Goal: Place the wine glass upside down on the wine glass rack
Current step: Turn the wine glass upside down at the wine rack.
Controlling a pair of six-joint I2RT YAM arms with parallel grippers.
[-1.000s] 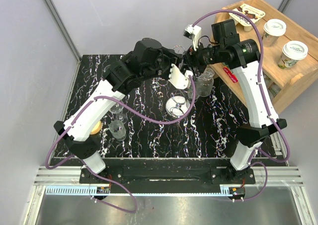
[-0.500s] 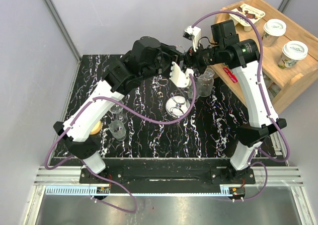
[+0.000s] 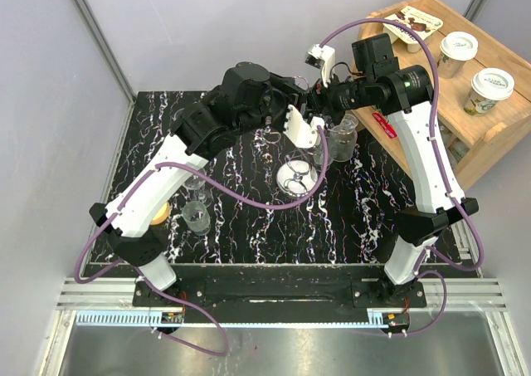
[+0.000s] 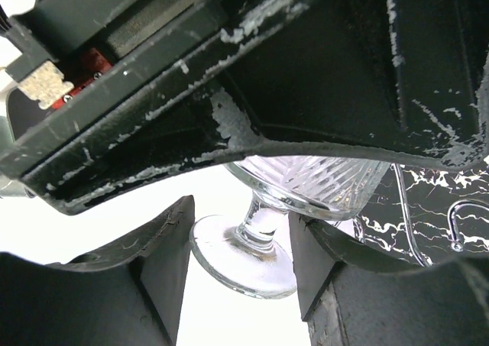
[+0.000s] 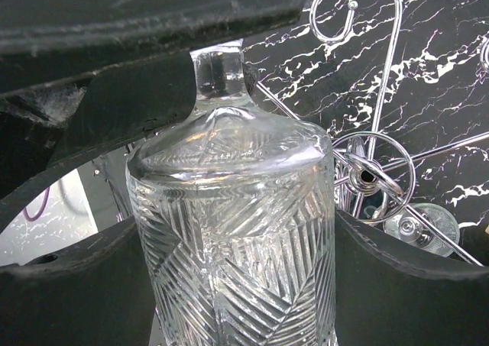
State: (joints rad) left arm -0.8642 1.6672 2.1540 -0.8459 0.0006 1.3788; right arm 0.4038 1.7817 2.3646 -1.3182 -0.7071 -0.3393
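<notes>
- Worktop (image 3: 249,218): black slab with white veining. Both arms reach over its far middle, where the two hands meet nose to nose.
- Wine glass (image 5: 229,300): clear cut glass with a ribbed, crosshatched bowl, a short stem and a round foot. It is held in the air between the two hands, off the worktop and not hung on the rack.
- Left hand (image 4: 241,216): closed on the foot end of the wine glass. In the left wrist view one finger (image 4: 164,277) stands on each side of the stem. The rim of the foot reaches both inner faces.
- Right hand (image 5: 235,224): jaws set wide, gripping the bowl. In the right wrist view the bowl fills the whole gap, and each finger (image 5: 412,285) bears against the glass wall. The stem points away from this hand, towards the left hand.
- Wine glass rack (image 3: 296,175): chrome wire stand, upright on its round mirror base near the worktop centre. Its hub and curled arms show just beside and behind the bowl in the right wrist view. Whether glass and wire touch cannot be told.
- Other glassware: two small clear glasses (image 3: 196,214) stand under the left arm. A clear vessel (image 3: 340,139) stands just right of the rack.
- Wooden stand (image 3: 465,127): off the worktop's far right corner, carrying two lidded paper cups (image 3: 459,46).
</notes>
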